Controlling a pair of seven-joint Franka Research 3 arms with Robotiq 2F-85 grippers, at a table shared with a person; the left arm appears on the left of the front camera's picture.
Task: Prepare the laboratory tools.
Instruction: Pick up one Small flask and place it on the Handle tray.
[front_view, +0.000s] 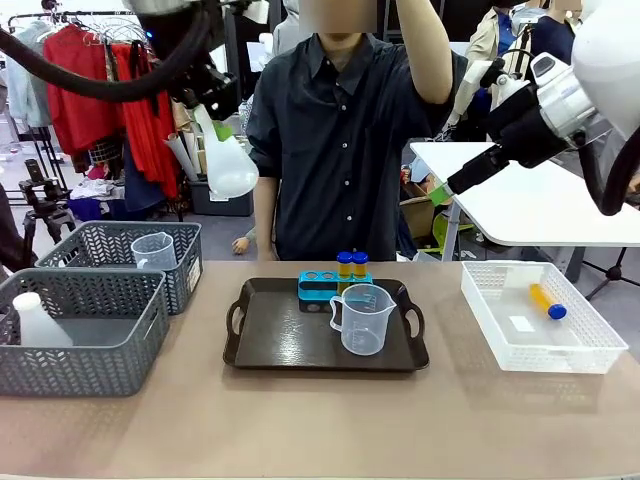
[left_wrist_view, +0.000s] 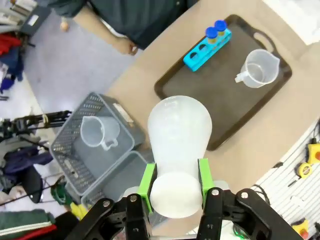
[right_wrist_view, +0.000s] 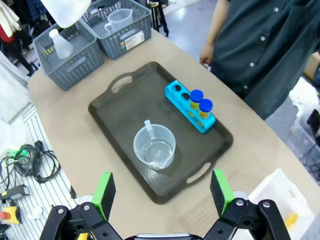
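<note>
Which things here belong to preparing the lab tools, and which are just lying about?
Belong: conical flask in the left fingers; measuring beaker; blue rack holding two capped tubes; loose tube in the white basket; dark tray.
Lying about: grey mesh baskets; white basket.

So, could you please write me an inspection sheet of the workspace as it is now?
Surface: tan table, dark brown tray in the middle.
Job's things: beaker and blue rack with two tubes on the tray; third tube in the white basket; flask held up.
Clutter: second beaker in the far grey basket, second flask in the near grey basket.
Grippers: left gripper fingers shut on the flask; right gripper open, empty.
Cables: tangle of cables beside the table.
Surroundings: person at the far side; clothes rack behind.
</note>
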